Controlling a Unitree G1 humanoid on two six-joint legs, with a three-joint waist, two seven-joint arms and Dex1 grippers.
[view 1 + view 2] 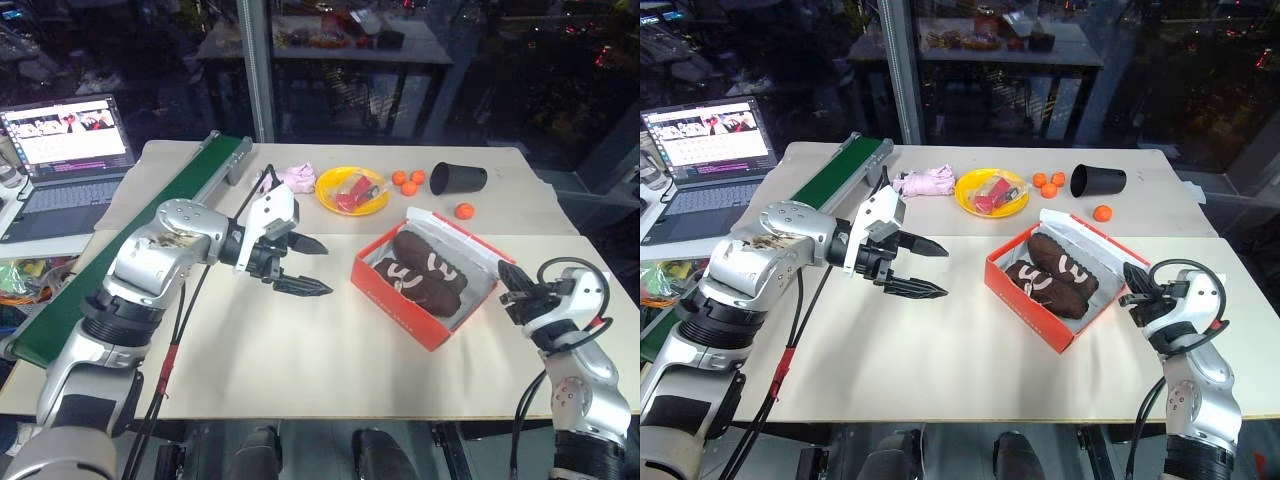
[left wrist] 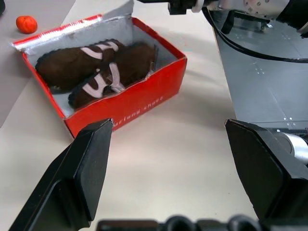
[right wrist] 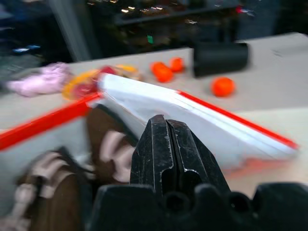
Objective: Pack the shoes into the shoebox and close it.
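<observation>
Hovering left tool, fingers spread

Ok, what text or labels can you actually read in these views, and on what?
"shoes": white print on the shoebox front wall; the words before it are too blurred to read.
Laptop screen: lines and pictures, too small to read.
Red packet on the yellow plate: nothing legible.
</observation>
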